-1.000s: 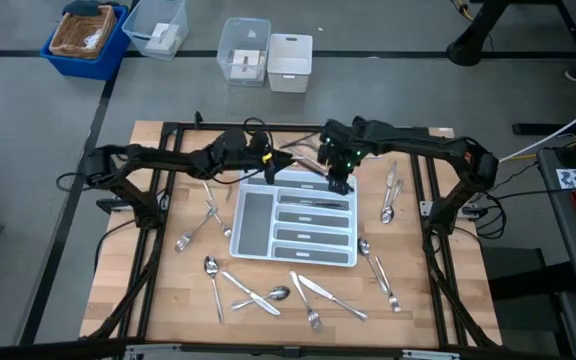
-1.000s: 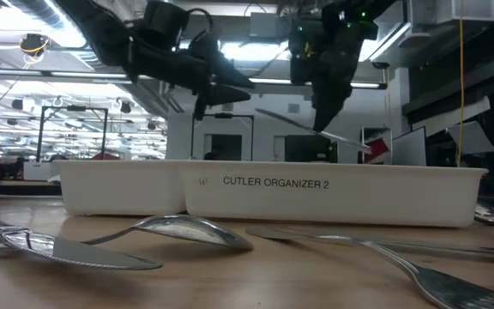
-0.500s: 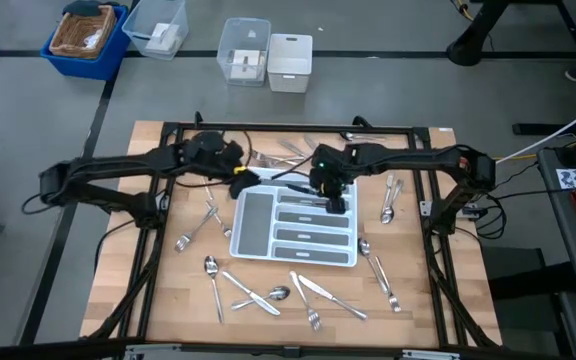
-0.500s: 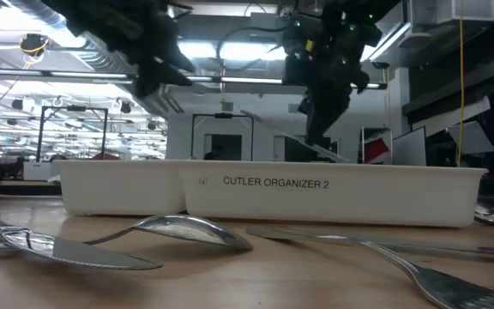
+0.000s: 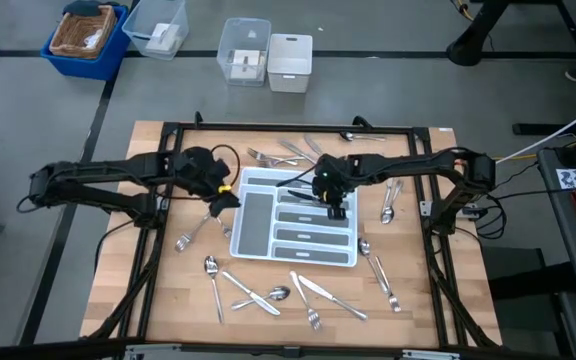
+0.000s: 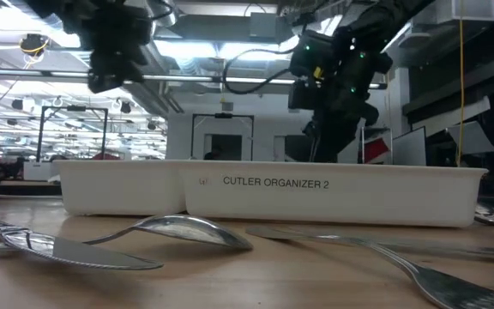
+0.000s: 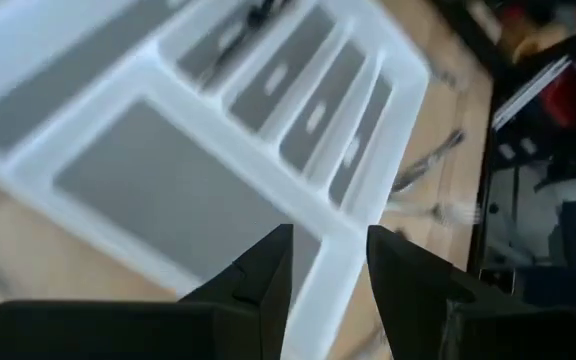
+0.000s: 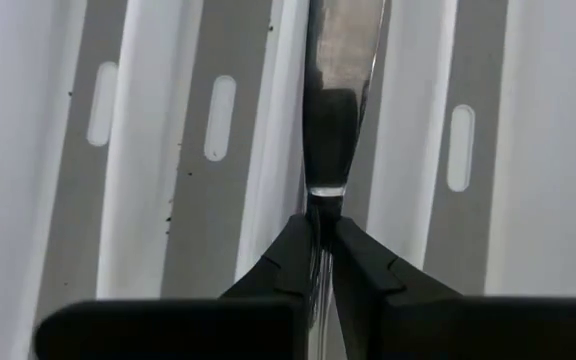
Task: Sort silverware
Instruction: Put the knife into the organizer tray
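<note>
A table knife (image 8: 333, 90) hangs over the white tray's (image 5: 243, 243) narrow compartments, pinched in the right end effector (image 8: 321, 228), while the left end effector (image 7: 328, 262), fingers spread and empty, hovers beside the tray's wide compartment.

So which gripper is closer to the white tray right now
Right. The right gripper is over the white tray, shut on a knife above its narrow slots. The left gripper is open, beside the tray's left edge.
</note>
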`<control>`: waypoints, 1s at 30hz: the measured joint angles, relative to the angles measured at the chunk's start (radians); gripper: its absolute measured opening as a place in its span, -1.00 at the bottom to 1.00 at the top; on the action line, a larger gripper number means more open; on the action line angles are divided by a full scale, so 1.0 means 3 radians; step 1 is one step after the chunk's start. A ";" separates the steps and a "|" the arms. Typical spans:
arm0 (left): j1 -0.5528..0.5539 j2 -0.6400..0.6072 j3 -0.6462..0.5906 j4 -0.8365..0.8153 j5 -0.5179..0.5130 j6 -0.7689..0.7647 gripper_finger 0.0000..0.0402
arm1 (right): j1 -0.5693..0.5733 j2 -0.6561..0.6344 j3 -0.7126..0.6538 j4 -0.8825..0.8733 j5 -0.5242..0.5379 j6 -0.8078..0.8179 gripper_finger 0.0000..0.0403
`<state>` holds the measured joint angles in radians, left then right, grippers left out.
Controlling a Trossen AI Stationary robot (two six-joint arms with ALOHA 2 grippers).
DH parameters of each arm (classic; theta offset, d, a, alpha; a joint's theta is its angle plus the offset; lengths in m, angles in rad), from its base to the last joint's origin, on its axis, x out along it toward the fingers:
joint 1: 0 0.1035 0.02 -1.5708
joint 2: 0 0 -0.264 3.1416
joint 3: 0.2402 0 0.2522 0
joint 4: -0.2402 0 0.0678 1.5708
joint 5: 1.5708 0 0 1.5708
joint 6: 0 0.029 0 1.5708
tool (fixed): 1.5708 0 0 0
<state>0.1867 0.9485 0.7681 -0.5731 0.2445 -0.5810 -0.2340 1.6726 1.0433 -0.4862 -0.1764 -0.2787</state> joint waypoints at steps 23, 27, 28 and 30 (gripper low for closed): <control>-0.0460 0.0000 0.0000 -0.0903 -0.0004 -0.0644 -0.40 | -0.0005 -0.0005 -0.0121 0.0248 0.0239 0.0053 -0.32; -0.0717 0.0000 0.0000 -0.0474 -0.0003 -0.0503 -0.40 | -0.0005 -0.0005 -0.0077 0.0172 0.0241 0.0083 -0.28; -0.0795 0.0000 0.0000 -0.0338 -0.0005 -0.0456 -0.40 | -0.0005 -0.0004 -0.0036 0.0138 0.0240 0.0126 -0.27; -0.0946 0.0006 0.0000 -0.0056 -0.0015 -0.0314 -0.40 | -0.0005 -0.0004 0.0065 0.0051 0.0240 0.0229 -0.27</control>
<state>-0.0971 0.9502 0.7681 -0.5898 0.2399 -0.6750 -0.2356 1.6713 1.0629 -0.4711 -0.1043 -0.2099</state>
